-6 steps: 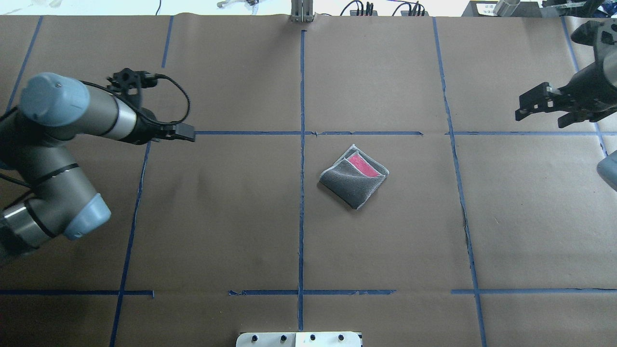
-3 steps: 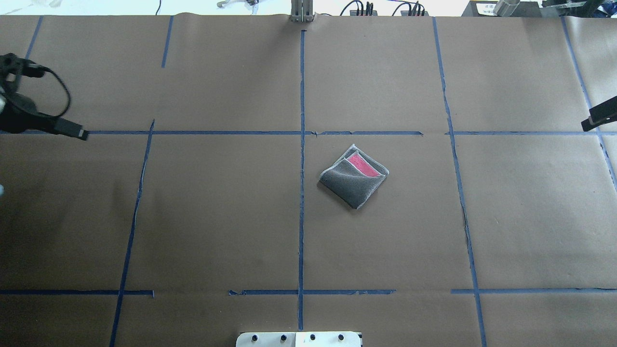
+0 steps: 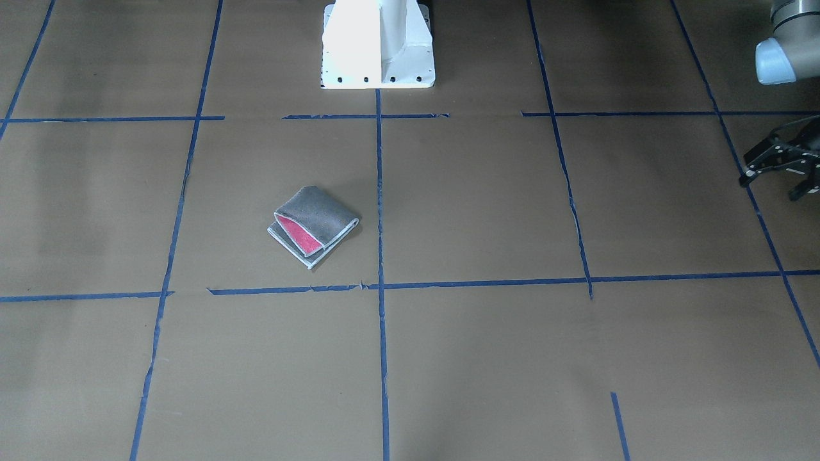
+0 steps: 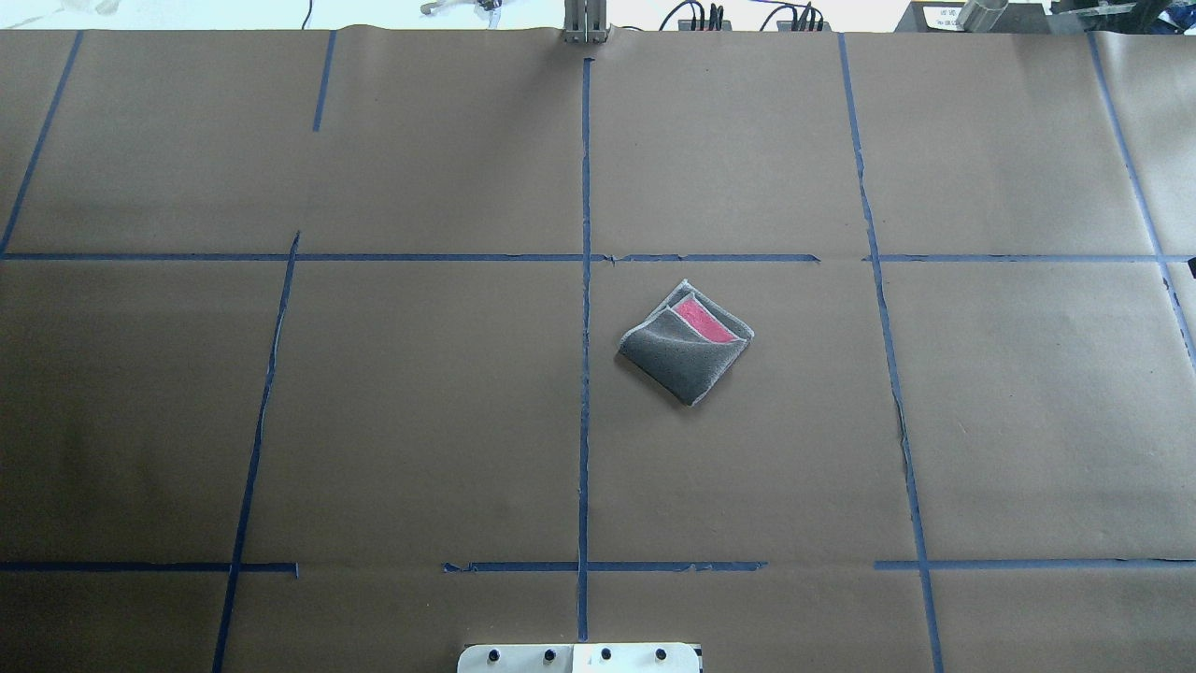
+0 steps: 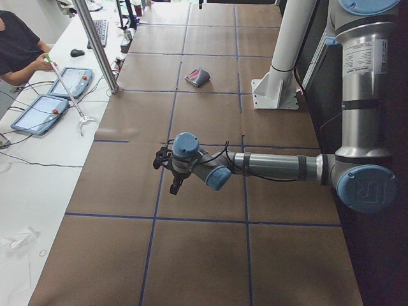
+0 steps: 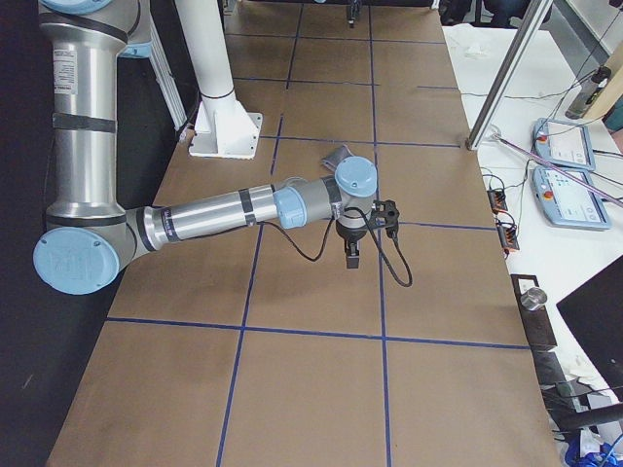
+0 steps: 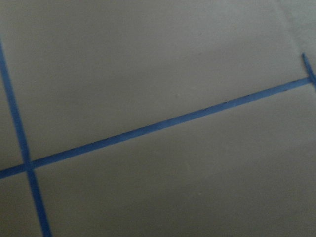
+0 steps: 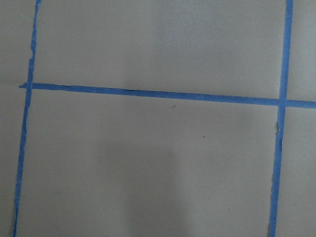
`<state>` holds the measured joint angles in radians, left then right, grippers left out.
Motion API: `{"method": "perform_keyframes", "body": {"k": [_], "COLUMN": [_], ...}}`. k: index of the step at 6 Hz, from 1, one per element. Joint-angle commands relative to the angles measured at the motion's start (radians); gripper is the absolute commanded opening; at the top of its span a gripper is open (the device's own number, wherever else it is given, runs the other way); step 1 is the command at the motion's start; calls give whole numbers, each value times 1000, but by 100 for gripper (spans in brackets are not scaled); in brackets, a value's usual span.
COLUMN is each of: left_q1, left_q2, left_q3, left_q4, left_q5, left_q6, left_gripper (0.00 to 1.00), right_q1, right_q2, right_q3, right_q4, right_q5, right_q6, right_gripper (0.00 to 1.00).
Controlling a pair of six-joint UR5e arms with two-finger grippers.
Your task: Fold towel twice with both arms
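The towel (image 4: 687,344) is lying folded small on the table (image 4: 411,430), with nothing touching it. Overhead view: it is sitting as a diamond just to the 3 o'clock side of the central blue tape line (image 4: 585,421), a little below the cross line. The dark grey face is showing on top. A strip of pink is peeking out along its 1 o'clock edge, with the whitish hem tracing the layers (they are not lying quite flush). Front-facing view: same bundle, with the pink strip facing 7 o'clock.

The white pedestal base (image 3: 378,45) is standing at about 1 o'clock from the towel in the front-facing view, well apart.

The left hand (image 3: 788,160) is hanging at the far 3 o'clock edge of that view, well apart from the towel and partly cut by the frame. Its fingers are parted. Left side view: the left arm (image 5: 274,166) is reaching out low over bare paper, with the towel far beyond it.

The right hand (image 6: 350,251) is showing mainly in the right side view, pointing down beside a tape line, with the right arm (image 6: 214,209) stretching out level. It is parted. Both wrist cameras are looking at paper and tape only.

A person (image 5: 19,48) is showing at the 10 o'clock corner of the left side view, beside the table.
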<state>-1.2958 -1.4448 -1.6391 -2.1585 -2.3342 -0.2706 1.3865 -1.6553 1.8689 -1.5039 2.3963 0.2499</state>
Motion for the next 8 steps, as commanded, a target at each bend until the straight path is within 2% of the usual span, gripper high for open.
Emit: {"method": "perform_keyframes", "body": {"k": [1, 2, 3, 4, 5, 6, 7, 8], "left_q1": [-58, -154, -221, -244, -261, -257, -310, -310], "left_q2": [26, 26, 20, 20, 15, -23, -32, -42], "left_q3": [-11, -15, -7, -13, -27, -44, -107, -123], "left_q4": [209, 342, 461, 558, 575, 665, 686, 689], "left_q5": [-16, -98, -121, -122, -123, -123, -114, -29], "left_q6": [202, 356, 404, 406, 406, 406, 445, 452], "left_gripper": [100, 100, 100, 100, 100, 100, 100, 100], "right_q1": [61, 116, 118, 117, 115, 115, 115, 115], "right_q2": [-17, -15, -21, -58, -79, -80, -80, -75], "right_q3": [-4, -2, -16, -17, -34, -66, -65, -65], "right_q4": [-100, -218, -263, -257, -253, -246, -240, -239], "right_q5": [-5, -6, -17, -26, -37, -32, -29, -31], "right_q6": [-166, -323, -381, -388, -399, -432, -432, -432], "right_gripper": [100, 100, 100, 100, 100, 100, 100, 100]}}
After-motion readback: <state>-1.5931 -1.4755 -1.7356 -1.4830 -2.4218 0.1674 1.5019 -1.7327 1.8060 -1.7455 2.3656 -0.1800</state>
